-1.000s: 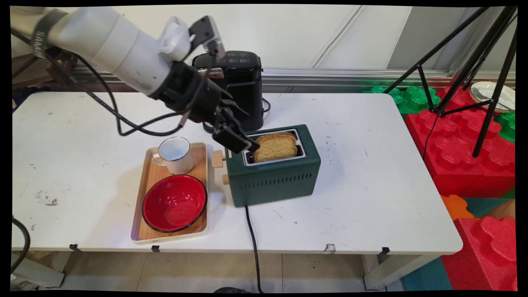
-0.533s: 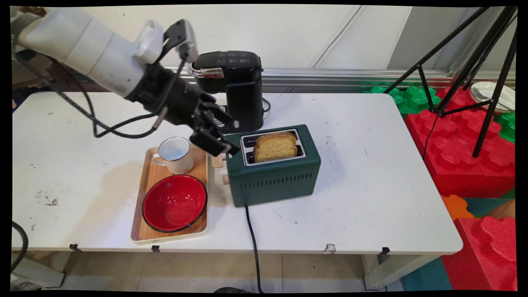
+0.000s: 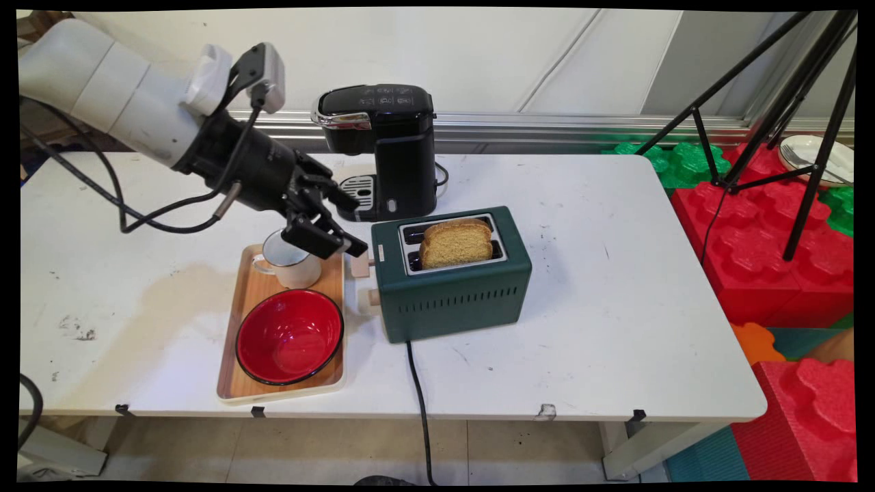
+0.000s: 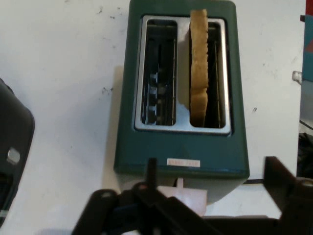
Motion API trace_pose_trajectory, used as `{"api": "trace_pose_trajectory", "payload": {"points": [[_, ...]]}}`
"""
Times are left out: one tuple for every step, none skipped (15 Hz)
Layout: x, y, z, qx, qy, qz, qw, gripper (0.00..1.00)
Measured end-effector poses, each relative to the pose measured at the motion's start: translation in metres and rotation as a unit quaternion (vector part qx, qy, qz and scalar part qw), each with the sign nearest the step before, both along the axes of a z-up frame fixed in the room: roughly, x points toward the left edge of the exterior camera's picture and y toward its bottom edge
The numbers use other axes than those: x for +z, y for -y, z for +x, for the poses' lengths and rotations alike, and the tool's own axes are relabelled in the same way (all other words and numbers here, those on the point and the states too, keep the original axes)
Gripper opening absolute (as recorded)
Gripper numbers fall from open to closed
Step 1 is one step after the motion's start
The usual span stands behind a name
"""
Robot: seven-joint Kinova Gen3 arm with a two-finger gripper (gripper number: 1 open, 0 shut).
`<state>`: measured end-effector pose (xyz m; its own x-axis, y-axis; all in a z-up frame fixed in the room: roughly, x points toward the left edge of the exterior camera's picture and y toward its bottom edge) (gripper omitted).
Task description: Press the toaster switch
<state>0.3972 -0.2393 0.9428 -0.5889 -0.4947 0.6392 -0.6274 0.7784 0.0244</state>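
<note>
The gripper (image 3: 335, 229) hangs over the far right corner of the wooden tray (image 3: 240, 321), just left of the green toaster (image 3: 454, 294). Its 2 fingers (image 4: 281, 186) stand wide apart and hold nothing. Under it sits the white mug (image 3: 290, 263), partly hidden by the gripper. The toaster's 2 wooden knobs (image 3: 360, 263) jut from its left end, close to the fingertips. 1 slice of bread (image 3: 456, 244) stands upright in the toaster's near slot; the far slot (image 4: 157, 78) is empty. A red bowl (image 3: 289, 336) lies on the tray's near part. A black coffee maker (image 3: 383, 147) stands just beyond the toaster on the white table (image 3: 615, 273).
</note>
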Motion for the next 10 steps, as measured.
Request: {"api": "trace_pose_trajectory", "payload": {"points": [[-0.002, -0.002, 0.004, -0.001, 0.0, 0.0, 1.0, 0.0], [-0.003, -0.003, 0.007, -0.002, 0.001, 0.0, 1.0, 0.0], [-0.004, -0.004, 0.01, -0.002, 0.001, 0.0, 1.0, 0.0], [-0.006, -0.005, 0.013, -0.002, 0.003, -0.001, 1.0, 0.0], [-0.008, -0.005, 0.015, -0.002, 0.004, -0.001, 1.0, 0.0], [-0.01, -0.006, 0.017, -0.002, 0.005, 0.0, 1.0, 0.0], [-0.012, -0.007, 0.018, -0.003, 0.006, 0.001, 1.0, 0.0], [-0.015, -0.007, 0.019, -0.004, 0.007, 0.001, 1.0, 0.0], [-0.017, -0.007, 0.019, -0.005, 0.007, 0.002, 1.0, 0.0], [-0.019, -0.006, 0.019, -0.006, 0.008, 0.002, 0.9999, 0.0]]}}
